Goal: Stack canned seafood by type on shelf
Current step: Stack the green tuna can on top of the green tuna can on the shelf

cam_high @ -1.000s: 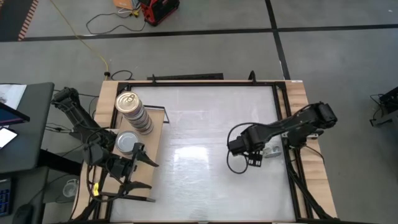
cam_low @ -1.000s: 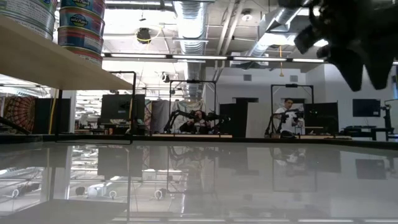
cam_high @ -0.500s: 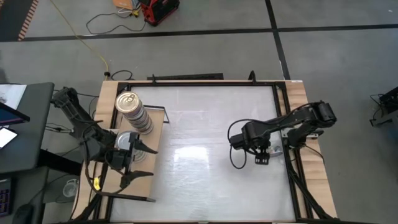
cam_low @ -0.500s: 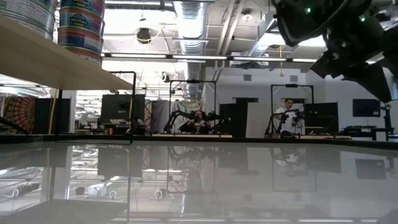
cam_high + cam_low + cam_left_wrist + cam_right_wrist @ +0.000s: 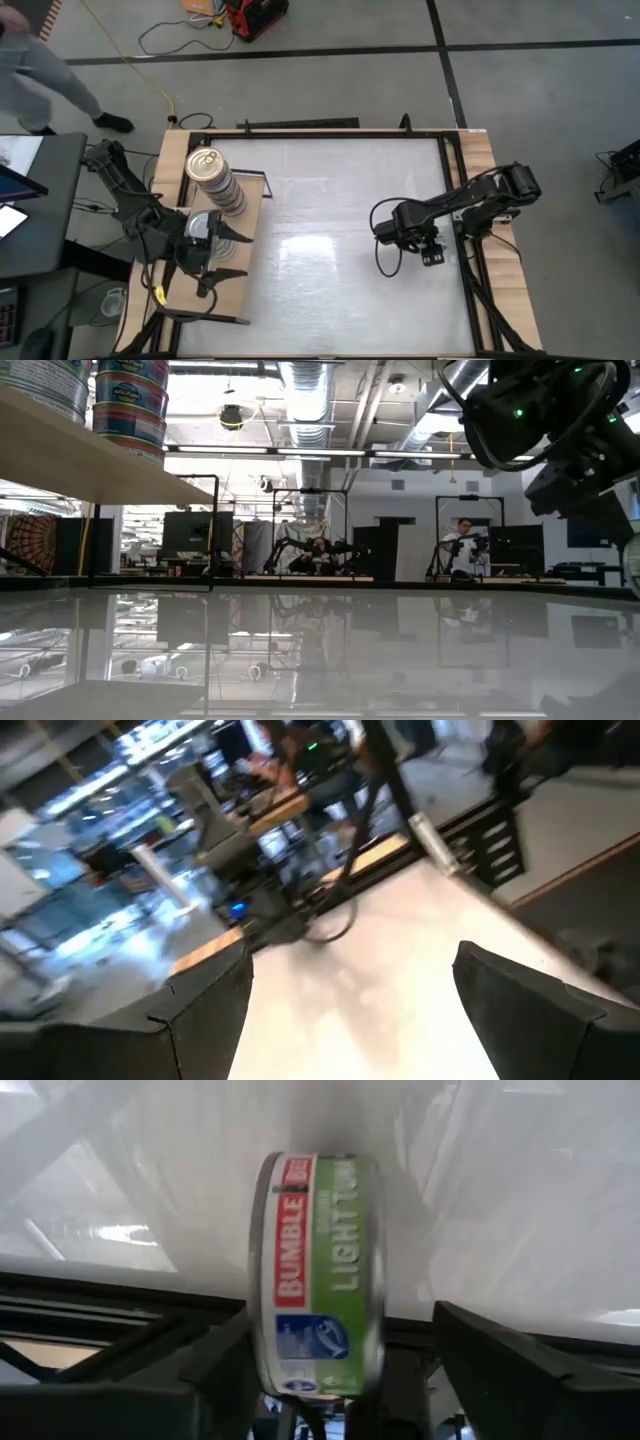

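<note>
The shelf (image 5: 256,200) stands at the table's left side. It bears a tall stack of tins with a gold pull-tab top (image 5: 207,165) and, nearer, a silver-topped tin (image 5: 203,226). My left gripper (image 5: 238,258) hovers open beside that tin, with nothing between its fingers (image 5: 350,1010). A green-labelled tin of canned seafood (image 5: 315,1270) stands on its rim by the black frame at the table's right edge. My right gripper (image 5: 430,255) is open above it, slanting down, one finger on either side; I see no touch.
Black frame rails (image 5: 462,190) run along the table's right and far edges. The white tabletop (image 5: 330,250) lies between the two arms. In the low view the shelf board (image 5: 90,460) and its tins (image 5: 130,405) show at upper left. A person (image 5: 40,60) walks past beyond the far left corner.
My right gripper has gone down and toward the table's right edge, rolling as it went, and now stands over the green-labelled tin. My left gripper has turned a little above the shelf and stays open. A person has come into the high view.
</note>
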